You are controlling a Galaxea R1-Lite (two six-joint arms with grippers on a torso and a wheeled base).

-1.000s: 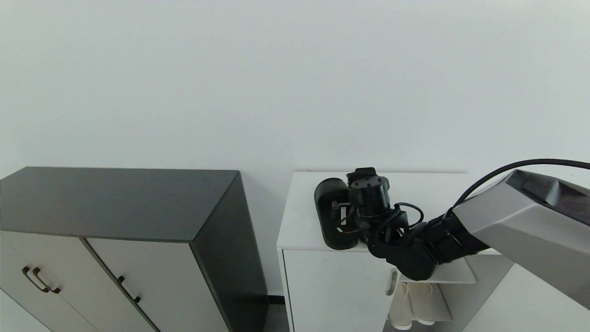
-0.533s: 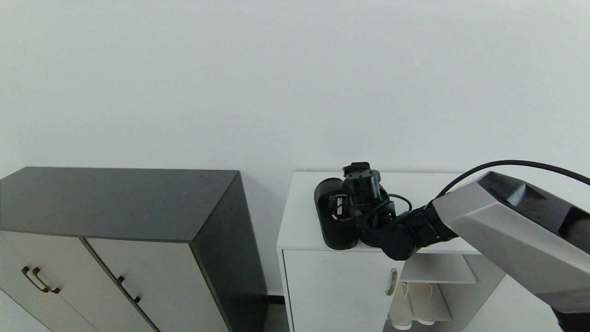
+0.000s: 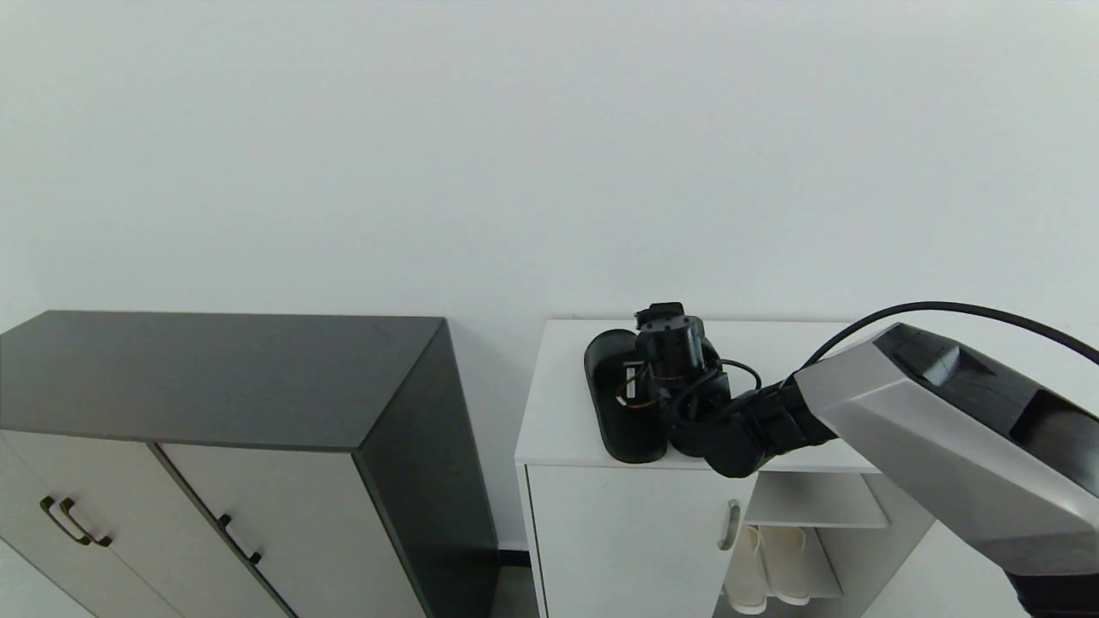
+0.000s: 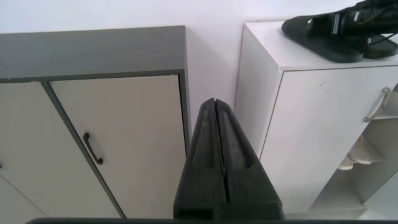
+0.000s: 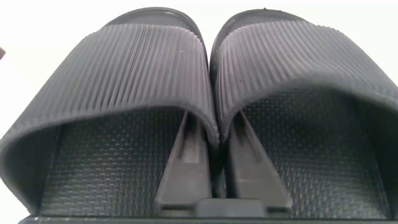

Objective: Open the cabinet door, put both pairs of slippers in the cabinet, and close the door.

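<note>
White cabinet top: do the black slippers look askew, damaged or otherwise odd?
Nothing stands out. The black slippers lie side by side, soles flat on the white cabinet top, with no visible damage. The right gripper has its jaws under the straps, one in each slipper, the inner strap edges between them.

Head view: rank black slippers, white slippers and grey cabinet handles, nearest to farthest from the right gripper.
1. black slippers, atop white cabinet, at the right gripper.
2. white slippers, low shelf underneath.
3. grey cabinet handles, far left.
</note>
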